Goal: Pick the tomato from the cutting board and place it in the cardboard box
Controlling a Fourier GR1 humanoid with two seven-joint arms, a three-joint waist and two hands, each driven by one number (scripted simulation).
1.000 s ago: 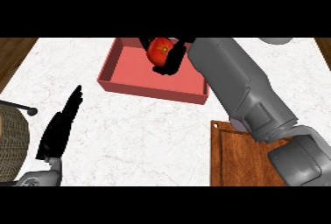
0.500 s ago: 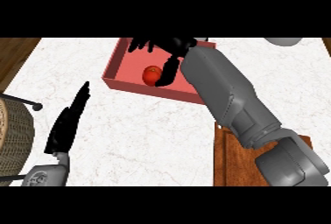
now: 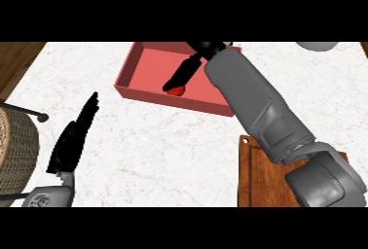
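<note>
The tomato lies on the floor of the red open-topped box at the counter's far middle. Only a small red part of it shows under my right hand's thumb. My right hand reaches into the box from the right, its thumb slanting down over the tomato, not curled round it. The grey right forearm crosses the box's right wall. The wooden cutting board lies at the lower right, partly under that arm. My left hand rests open at the lower left, fingers up.
A wicker basket with a dark wire handle stands at the left edge. A grey round object shows at the top right. White marble counter stretches between the box and the board.
The tomato went down from my right hand's grasp onto the box's floor. The right hand's fingers straightened out and let it go. The left hand stayed put.
</note>
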